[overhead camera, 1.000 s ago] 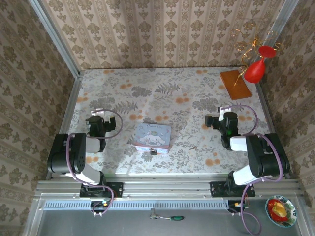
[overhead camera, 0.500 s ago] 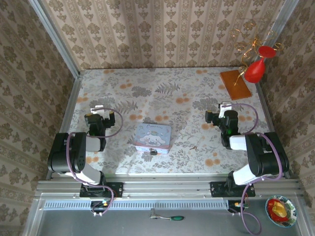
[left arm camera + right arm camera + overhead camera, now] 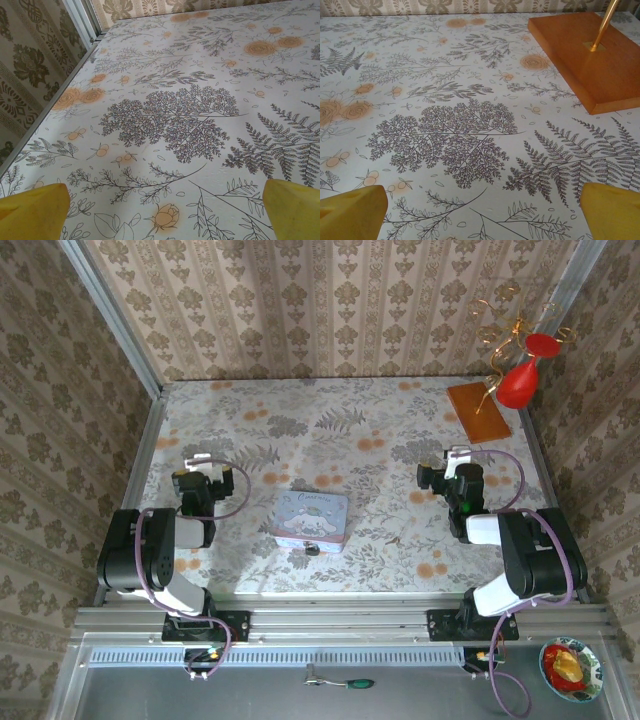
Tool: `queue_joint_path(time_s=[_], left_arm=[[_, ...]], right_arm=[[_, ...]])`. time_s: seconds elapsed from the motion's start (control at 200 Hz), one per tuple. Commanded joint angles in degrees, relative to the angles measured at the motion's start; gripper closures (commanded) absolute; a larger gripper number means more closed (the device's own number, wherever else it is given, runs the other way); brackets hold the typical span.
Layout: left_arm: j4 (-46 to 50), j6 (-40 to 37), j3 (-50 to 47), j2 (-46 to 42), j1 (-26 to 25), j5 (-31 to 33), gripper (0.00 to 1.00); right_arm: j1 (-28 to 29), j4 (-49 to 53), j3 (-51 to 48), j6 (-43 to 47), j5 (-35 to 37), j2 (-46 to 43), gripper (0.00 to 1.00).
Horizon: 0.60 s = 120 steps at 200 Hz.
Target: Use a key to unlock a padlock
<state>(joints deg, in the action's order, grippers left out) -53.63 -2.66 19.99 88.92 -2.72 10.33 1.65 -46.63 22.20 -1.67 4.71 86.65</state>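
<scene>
Left gripper (image 3: pixel 162 210) is wide open and holds nothing, its yellow fingertips (image 3: pixel 32 210) low over the floral table (image 3: pixel 170 75). Right gripper (image 3: pixel 480 212) is also wide open and empty, near the orange wooden base (image 3: pixel 590 60). Padlock (image 3: pixel 312 549) sits at the near edge of the pale blue tin (image 3: pixel 311 516), mid-table between the arms and well apart from both grippers.

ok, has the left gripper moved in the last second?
Yes, slightly. In the top view the left gripper has eased forward; the tin has stayed put.
</scene>
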Motion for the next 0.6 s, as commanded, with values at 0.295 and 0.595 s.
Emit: queue_joint_path(time_s=[0.295, 0.595], left_arm=[[-2.1, -0.6, 1.3, 0.6, -0.3, 0.6, 0.00], [-8.0, -3.6, -2.0, -0.3, -2.7, 1.2, 0.00]], right_arm=[[-0.1, -1.8, 1.3, 0.0, 0.9, 0.8, 0.00], [0.0, -2.7, 0.7, 0.4, 0.2, 0.4, 0.00]])
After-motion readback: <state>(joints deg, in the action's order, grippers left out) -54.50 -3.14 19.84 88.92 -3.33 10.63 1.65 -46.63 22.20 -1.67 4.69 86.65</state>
